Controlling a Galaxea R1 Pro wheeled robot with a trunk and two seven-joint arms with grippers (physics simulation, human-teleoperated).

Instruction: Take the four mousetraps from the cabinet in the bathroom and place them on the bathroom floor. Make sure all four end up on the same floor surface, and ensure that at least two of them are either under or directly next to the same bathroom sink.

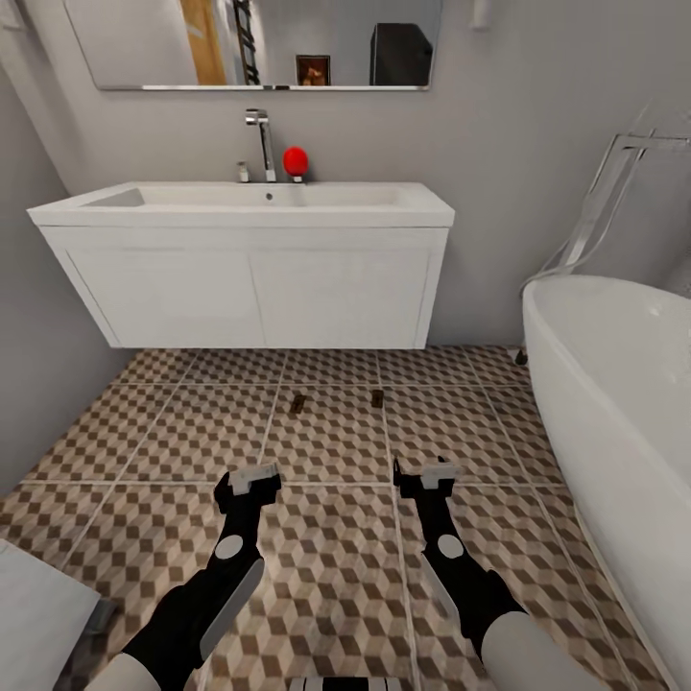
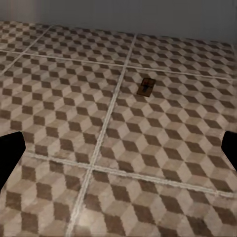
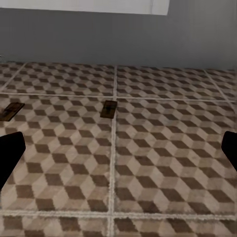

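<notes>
Hanging low over the floor [image 1: 336, 576], left gripper [image 1: 248, 482] and right gripper [image 1: 426, 476] are both spread wide and empty. Ahead, two mousetraps [image 1: 298, 404] [image 1: 377, 397] lie on the tiles just before the sink [image 1: 245, 206]. Judged half done: two remain to be fetched.

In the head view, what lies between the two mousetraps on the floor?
Only bare patterned floor. In the head view, the left mousetrap and the right mousetrap lie apart before the sink, with no grout line between them.
</notes>
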